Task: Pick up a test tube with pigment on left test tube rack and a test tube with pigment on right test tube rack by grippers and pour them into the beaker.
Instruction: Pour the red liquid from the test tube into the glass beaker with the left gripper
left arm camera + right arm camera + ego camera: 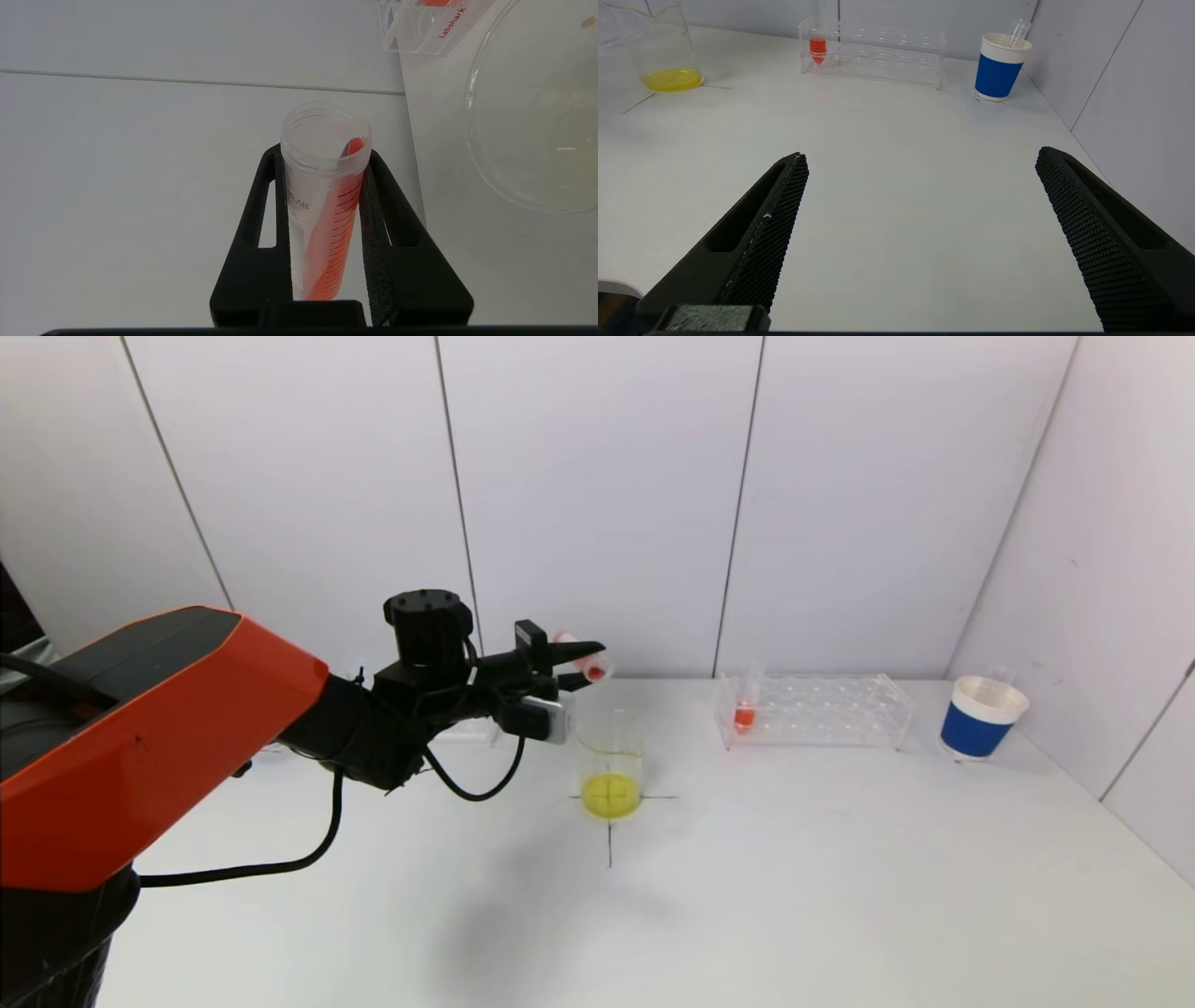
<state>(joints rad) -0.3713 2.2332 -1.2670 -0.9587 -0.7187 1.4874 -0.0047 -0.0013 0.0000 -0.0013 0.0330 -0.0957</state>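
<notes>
My left gripper [571, 667] is shut on a clear test tube [586, 659] with orange-red pigment, held tilted near level, just above and left of the beaker [611, 767]. The left wrist view shows the tube [322, 205] pinched between both fingers, the pigment running toward its open mouth, with the beaker's rim [472, 116] beside it. The beaker holds yellow liquid and stands on a black cross mark. The right rack [814, 709] holds one tube of red pigment [745, 709] at its left end. My right gripper [920, 163] is open, well above bare table, outside the head view.
A blue and white paper cup [980, 717] holding a clear tube stands at the far right by the wall. The left rack is mostly hidden behind my left arm [159, 728]. White walls close the back and right sides.
</notes>
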